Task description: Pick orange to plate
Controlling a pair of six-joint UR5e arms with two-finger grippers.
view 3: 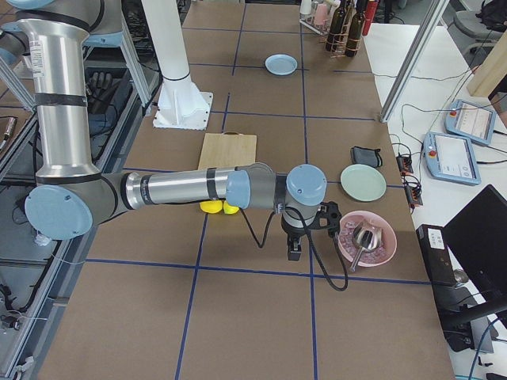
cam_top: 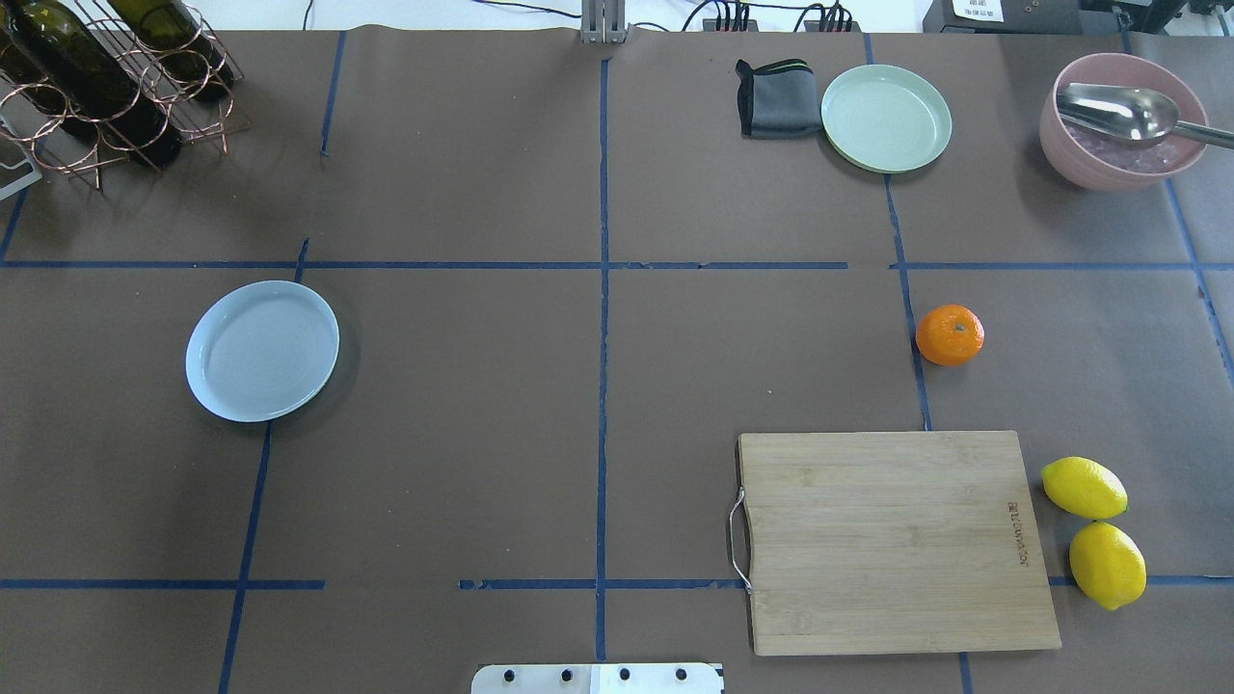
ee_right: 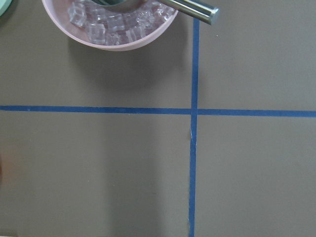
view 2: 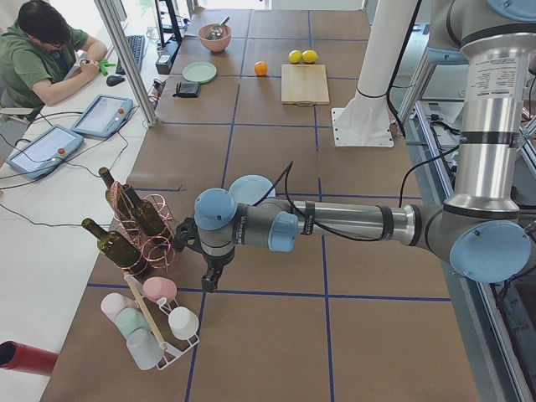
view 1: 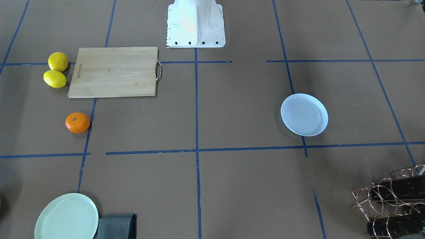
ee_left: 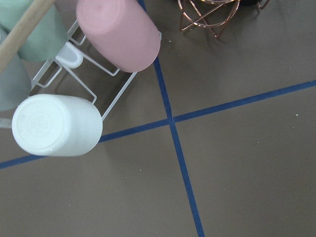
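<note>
The orange (cam_top: pixel 950 334) lies on the brown table, just beyond the far right corner of a wooden cutting board; in the front-facing view the orange (view 1: pixel 77 122) is at the left. The pale bluish-white plate (cam_top: pixel 262 350) sits empty on the table's left half, far from the fruit. Neither gripper appears in the overhead or front-facing view. In the exterior left view my left gripper (view 2: pixel 209 280) hangs near a cup rack, past the plate (view 2: pixel 255 186). In the exterior right view my right gripper (view 3: pixel 294 252) points down beside a pink bowl. Both are open.
A cutting board (cam_top: pixel 892 540) has two lemons (cam_top: pixel 1094 530) at its right. A pale green plate (cam_top: pixel 886 118), a grey cloth (cam_top: pixel 776 96) and a pink bowl (cam_top: pixel 1118 145) with a spoon line the far right. A bottle rack (cam_top: pixel 106 77) fills the far left corner.
</note>
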